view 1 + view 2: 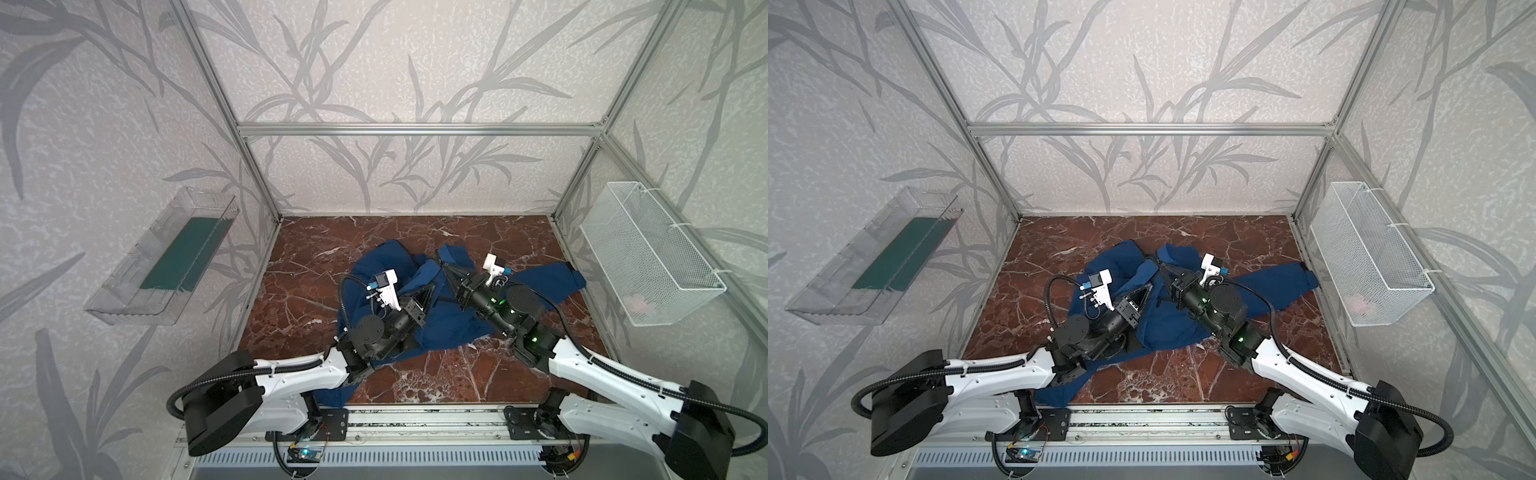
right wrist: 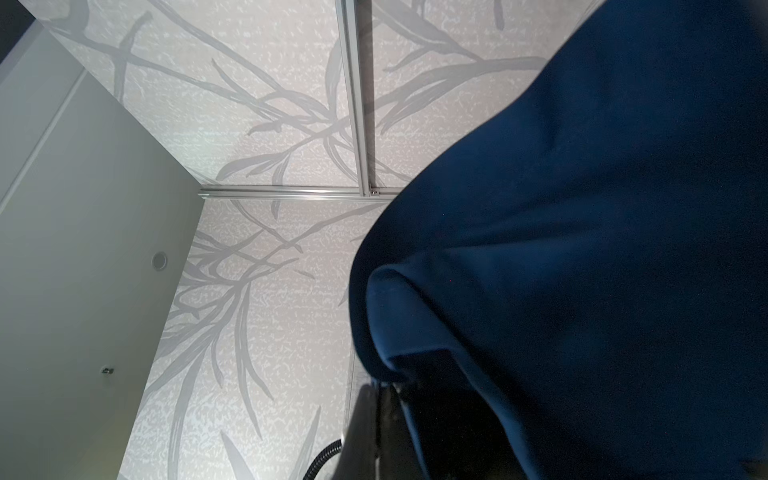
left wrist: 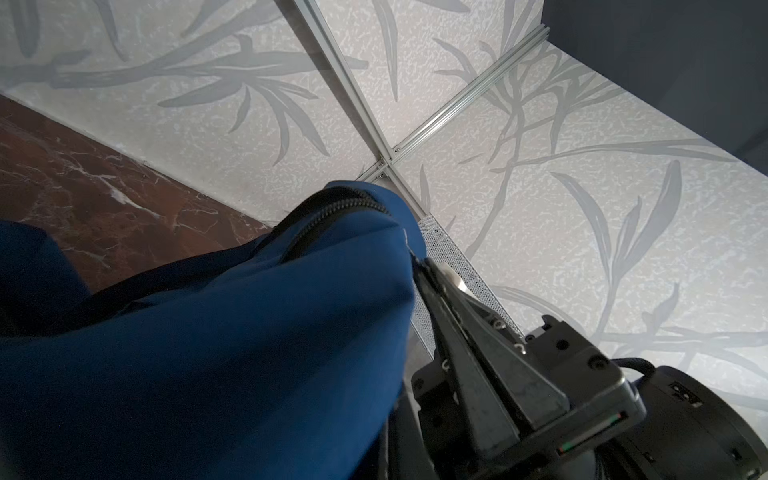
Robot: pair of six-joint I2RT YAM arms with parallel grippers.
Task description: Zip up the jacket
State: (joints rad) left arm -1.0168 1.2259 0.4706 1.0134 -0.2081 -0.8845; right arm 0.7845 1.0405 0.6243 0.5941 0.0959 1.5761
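Note:
The navy-blue jacket lies crumpled mid-table, one sleeve stretched right and a part hanging over the front edge. My left gripper points into a raised fold at the jacket's middle, jaws together; cloth covers its own fingers in the left wrist view. My right gripper is shut on a lifted edge of the jacket. The dark zipper runs along that raised edge. In the right wrist view the jacket drapes over the closed fingers.
The red-brown marble table is walled by patterned panels and aluminium posts. A clear plastic bin hangs on the left wall. On the right wall is a white mesh basket.

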